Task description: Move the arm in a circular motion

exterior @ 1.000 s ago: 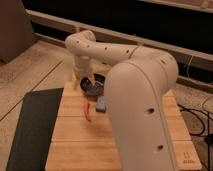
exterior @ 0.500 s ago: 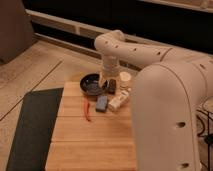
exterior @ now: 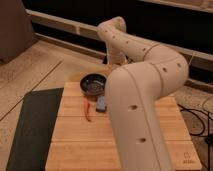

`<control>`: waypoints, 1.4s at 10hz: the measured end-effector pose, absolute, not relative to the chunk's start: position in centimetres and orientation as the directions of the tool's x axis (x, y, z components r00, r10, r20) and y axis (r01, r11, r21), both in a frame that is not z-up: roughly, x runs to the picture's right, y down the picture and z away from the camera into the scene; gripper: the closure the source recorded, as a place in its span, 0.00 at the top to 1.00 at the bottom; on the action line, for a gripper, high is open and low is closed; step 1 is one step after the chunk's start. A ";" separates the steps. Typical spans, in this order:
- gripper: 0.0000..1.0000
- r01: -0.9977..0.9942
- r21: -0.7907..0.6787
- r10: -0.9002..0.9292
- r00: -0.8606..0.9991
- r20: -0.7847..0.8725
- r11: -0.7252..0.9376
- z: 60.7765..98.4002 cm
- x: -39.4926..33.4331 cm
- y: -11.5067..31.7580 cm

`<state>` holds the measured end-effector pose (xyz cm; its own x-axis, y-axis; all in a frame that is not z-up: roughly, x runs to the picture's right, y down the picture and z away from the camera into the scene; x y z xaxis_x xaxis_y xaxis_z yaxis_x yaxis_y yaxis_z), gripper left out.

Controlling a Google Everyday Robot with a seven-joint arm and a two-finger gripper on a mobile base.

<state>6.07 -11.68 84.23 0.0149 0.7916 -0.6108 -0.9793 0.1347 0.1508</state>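
Speckled tan flooring and a dark wall with a pale ledge lie behind the light wooden plank counter, which has a dark grey rubbery mat along its left edge. Near the counter's far left corner sits a small round black bowl, with a thin red chili-like object in front of it and a small grey-blue block just beside that. Rising from the lower right, the large cream-white arm of thick rounded tubular segments bends up and over the bowl's far side. Its end effector hangs somewhere behind the elbow near the bowl, hidden, so I cannot tell its state. A low sweep could, I judge, knock the bowl or block off the counter.
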 end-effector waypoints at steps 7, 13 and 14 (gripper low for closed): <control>0.65 -0.904 -0.259 0.696 0.426 -0.577 0.340 82.5 -11.6 -10.7; 0.65 -0.827 -0.370 0.611 0.562 -0.557 0.424 77.6 -13.4 -2.1; 0.65 -0.846 -0.347 0.616 0.533 -0.580 0.406 77.5 -11.8 -1.0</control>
